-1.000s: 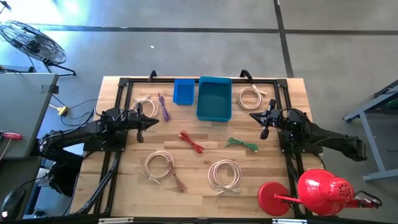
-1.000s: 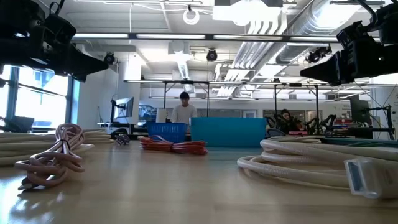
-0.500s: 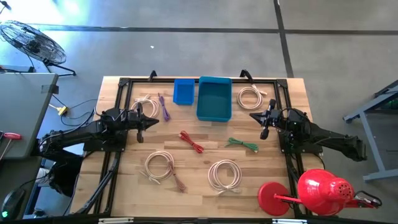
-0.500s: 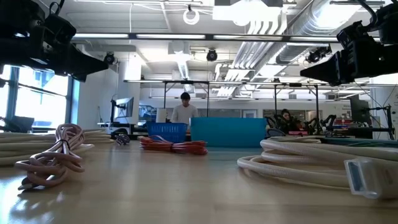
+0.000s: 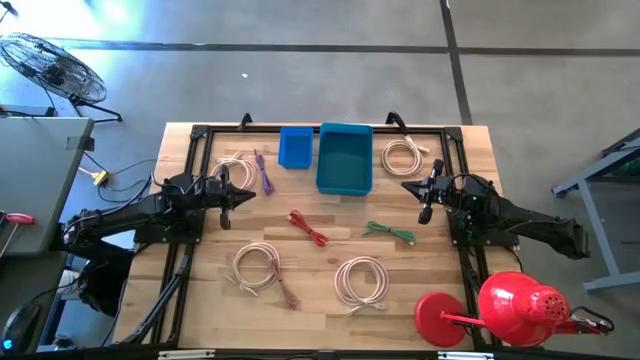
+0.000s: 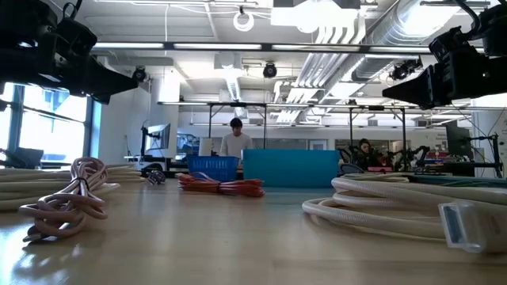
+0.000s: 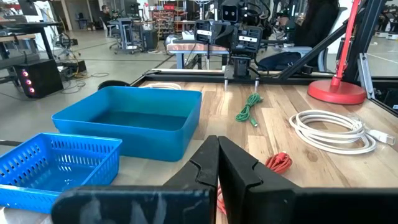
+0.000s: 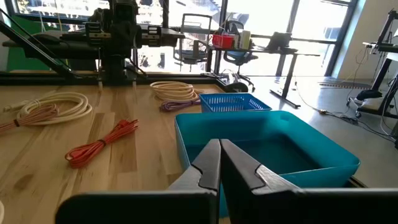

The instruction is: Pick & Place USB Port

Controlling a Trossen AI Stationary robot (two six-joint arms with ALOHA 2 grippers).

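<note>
Presently, left gripper (image 5: 226, 196): fingers pressed together, empty, hovering at the table's left side. Right gripper (image 5: 424, 198): likewise closed, empty, at the right. Task judged unstarted: nothing held, teal bin (image 5: 344, 159) and blue basket (image 5: 295, 148) both empty. Cables on the table (image 5: 320, 310): red (image 5: 308, 227), green (image 5: 389, 232), purple (image 5: 265, 172), four pale coils. No obstruction apparent; which cable is meant, undetermined.

The wooden counter (image 5: 200, 300) carries two blue bins (image 5: 344, 160) at upper centre, with coiled cables (image 5: 362, 279) scattered below.
</note>
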